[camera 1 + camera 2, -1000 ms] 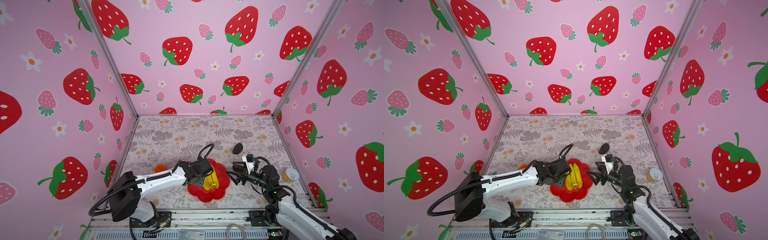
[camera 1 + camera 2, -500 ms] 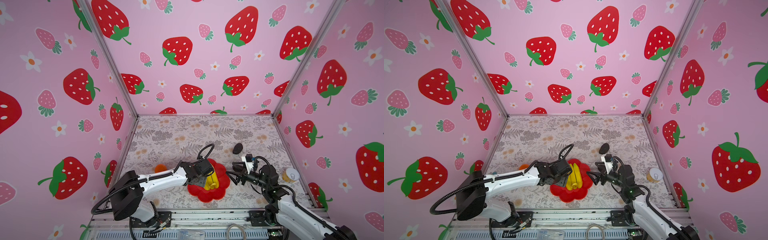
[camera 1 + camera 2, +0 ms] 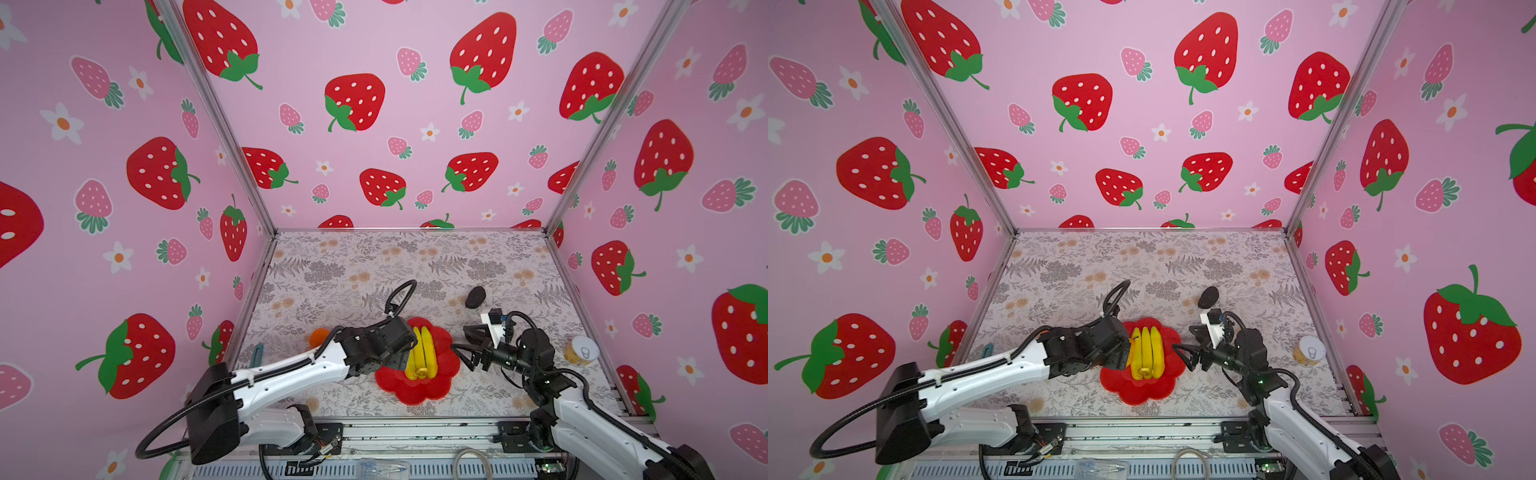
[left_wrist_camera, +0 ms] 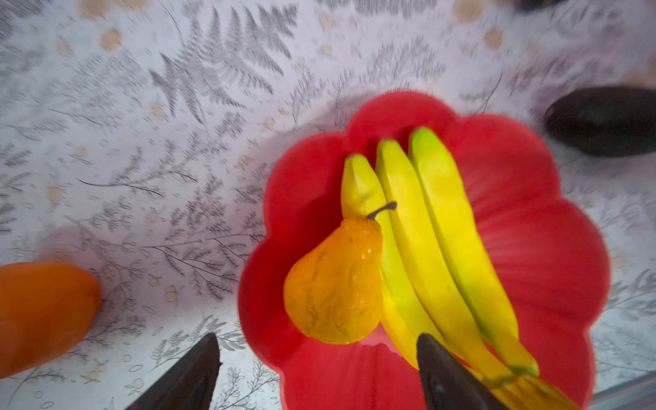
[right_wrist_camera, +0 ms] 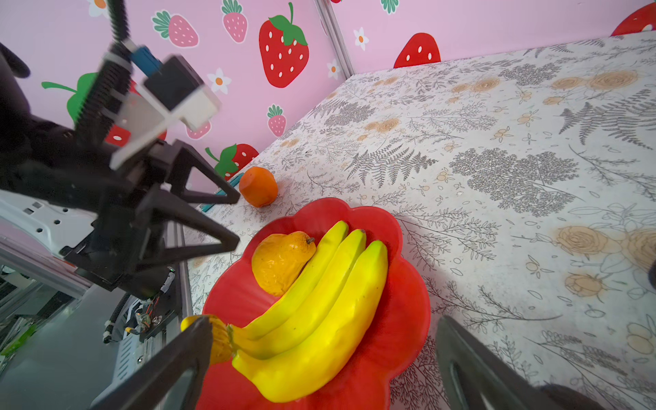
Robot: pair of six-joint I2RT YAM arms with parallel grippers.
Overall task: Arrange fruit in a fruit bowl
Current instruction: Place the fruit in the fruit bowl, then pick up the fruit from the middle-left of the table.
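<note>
Pear (image 4: pixel 333 284) lies in the red fruit bowl (image 3: pixel 415 395), leaning on the banana bunch (image 4: pixel 436 241), and the left gripper (image 5: pixel 234 220) hangs just above it, jaws spread wide, gripping nothing. Right gripper (image 3: pixel 458 337) hovers beside the bowl, jaws gaping, empty too. Orange (image 5: pixel 258 186) sits on the table (image 3: pixel 374 266) near the bowl; one avocado (image 3: pixel 474 297) lies farther back.

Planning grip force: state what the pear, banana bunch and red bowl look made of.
Pear: probably painted foam or plastic, matte, bumpy mottled skin. Banana bunch: likely moulded plastic, smooth satin sheen. Bowl: plastic or glazed ceramic; glossy highlights, undecidable.
</note>
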